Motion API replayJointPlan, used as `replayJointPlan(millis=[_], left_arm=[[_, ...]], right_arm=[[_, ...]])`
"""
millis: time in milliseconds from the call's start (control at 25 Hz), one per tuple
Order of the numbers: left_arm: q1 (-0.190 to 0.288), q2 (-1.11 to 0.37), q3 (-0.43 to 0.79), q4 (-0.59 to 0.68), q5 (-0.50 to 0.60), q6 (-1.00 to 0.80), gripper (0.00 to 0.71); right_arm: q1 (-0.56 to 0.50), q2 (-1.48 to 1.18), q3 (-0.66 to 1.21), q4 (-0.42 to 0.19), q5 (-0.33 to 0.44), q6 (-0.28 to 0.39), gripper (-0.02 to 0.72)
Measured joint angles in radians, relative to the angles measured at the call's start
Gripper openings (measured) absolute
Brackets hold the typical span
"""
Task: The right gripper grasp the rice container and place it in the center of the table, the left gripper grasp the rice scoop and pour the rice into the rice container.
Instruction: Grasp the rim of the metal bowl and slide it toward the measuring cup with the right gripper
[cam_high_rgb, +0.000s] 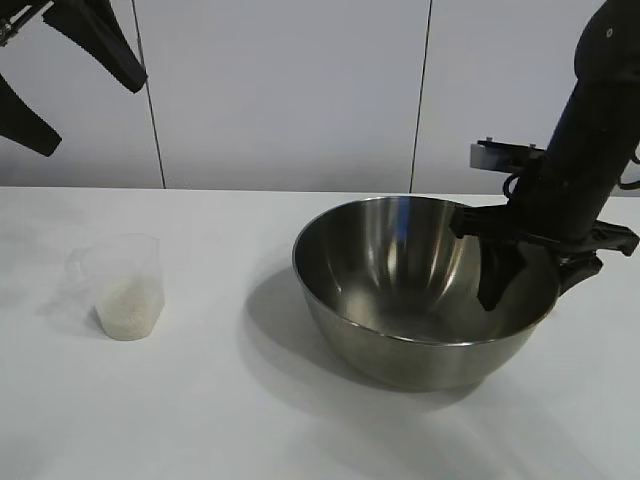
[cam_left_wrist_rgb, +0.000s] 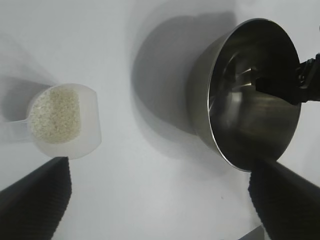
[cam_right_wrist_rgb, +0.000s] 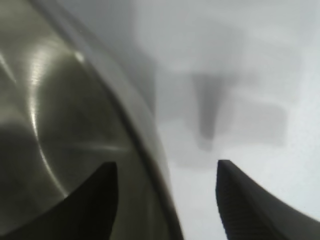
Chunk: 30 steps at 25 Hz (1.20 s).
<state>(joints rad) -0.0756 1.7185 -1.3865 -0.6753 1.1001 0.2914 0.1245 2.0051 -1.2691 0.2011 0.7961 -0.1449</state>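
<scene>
Pictured on the white desk (cam_high_rgb: 200, 420): rigid, slick steel rice container (cam_high_rgb: 420, 290) right of centre, right tool (cam_high_rgb: 530, 280) spread astride its thin right rim, likeliest hold; light, tippable rice scoop (cam_high_rgb: 122, 285) far left, left tool (cam_high_rgb: 60, 70) raised wide above.

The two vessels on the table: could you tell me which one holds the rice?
The rice scoop, the small clear cup at the left, holds the rice. The rice container, the big steel bowl with the right gripper at its rim, is empty.
</scene>
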Motion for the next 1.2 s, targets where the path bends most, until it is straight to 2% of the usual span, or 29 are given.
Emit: replayJointPlan(millis=[80, 120, 200, 400, 600, 960, 1200], left_arm=[[0.000, 0.000, 0.000, 0.000, 0.001, 0.000, 0.694], [0.000, 0.000, 0.000, 0.000, 0.001, 0.000, 0.694], [0.000, 0.000, 0.000, 0.000, 0.001, 0.000, 0.694], [0.000, 0.000, 0.000, 0.000, 0.001, 0.000, 0.694], [0.000, 0.000, 0.000, 0.000, 0.001, 0.000, 0.694], [0.000, 0.000, 0.000, -0.001, 0.001, 0.001, 0.694], [0.000, 0.000, 0.000, -0.001, 0.001, 0.001, 0.694]], right_arm=[[0.000, 0.000, 0.000, 0.000, 0.001, 0.004, 0.117], [0.000, 0.000, 0.000, 0.000, 0.001, 0.005, 0.071], [0.000, 0.000, -0.001, 0.007, 0.005, 0.006, 0.034], [0.000, -0.003, -0.001, 0.046, 0.012, -0.002, 0.011], [-0.001, -0.003, -0.001, 0.137, 0.018, -0.055, 0.009], [-0.007, -0.026, 0.000, 0.185, 0.035, -0.094, 0.010], [-0.059, -0.056, 0.000, 0.313, 0.049, -0.148, 0.010]])
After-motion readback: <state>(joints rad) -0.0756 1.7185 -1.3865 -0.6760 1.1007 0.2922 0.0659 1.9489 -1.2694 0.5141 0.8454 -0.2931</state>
